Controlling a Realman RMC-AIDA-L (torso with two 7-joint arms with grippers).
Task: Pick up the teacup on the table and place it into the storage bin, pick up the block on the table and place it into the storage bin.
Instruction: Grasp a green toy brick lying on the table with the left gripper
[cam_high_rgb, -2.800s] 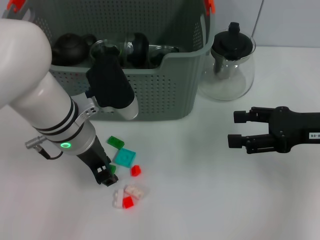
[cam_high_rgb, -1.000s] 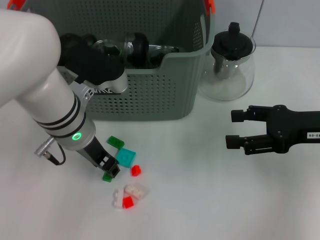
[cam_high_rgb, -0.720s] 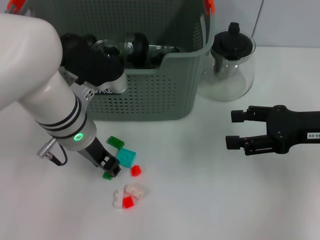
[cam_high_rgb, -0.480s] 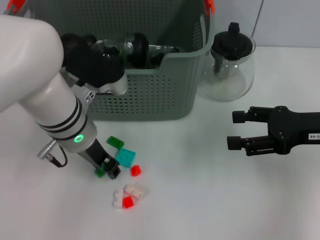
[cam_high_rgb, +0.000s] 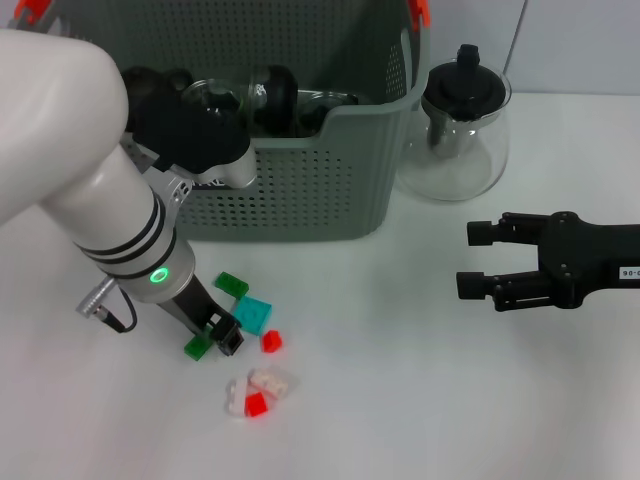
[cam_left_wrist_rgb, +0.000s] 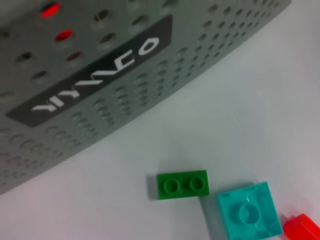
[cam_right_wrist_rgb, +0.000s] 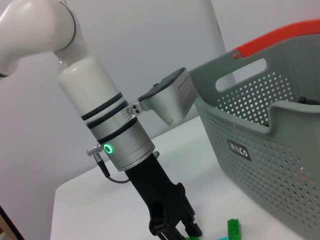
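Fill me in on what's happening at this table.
The left gripper is down among the small blocks in front of the storage bin, gripping a green block. Teaware already sits in the bin. The right gripper hovers open over bare table, off to the side near the glass teapot.

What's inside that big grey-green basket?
Inside the storage bin, dark round teapots and glassware with black lids show above the rim. Whatever lies lower down is hidden behind the wall and the left arm.
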